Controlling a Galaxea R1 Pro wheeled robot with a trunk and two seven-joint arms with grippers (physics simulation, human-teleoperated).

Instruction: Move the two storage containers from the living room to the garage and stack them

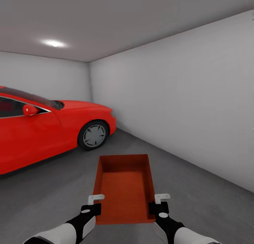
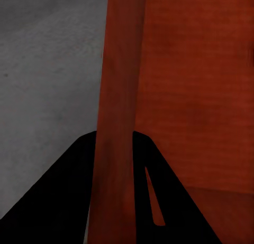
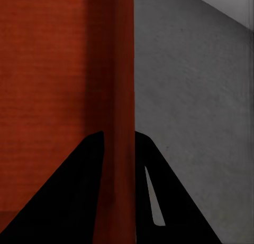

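Right now you hold one storage container (image 1: 125, 187) between both grippers. Your left gripper (image 1: 92, 204) pinches its left long wall, a finger on each face; your right gripper (image 1: 159, 202) pinches the right wall likewise. Beyond your fingertips, bare concrete floor (image 1: 197, 198) runs to the grey wall (image 1: 183, 103); the red car (image 1: 46, 131) stands farther off to their left. No writing shows anywhere.

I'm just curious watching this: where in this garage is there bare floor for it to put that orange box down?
Bare concrete floor lies between the storage container and the grey wall, and ahead toward the corner. It is tighter on the other side, where the red car stands. Both grippers, left and right, clamp the container's side walls.
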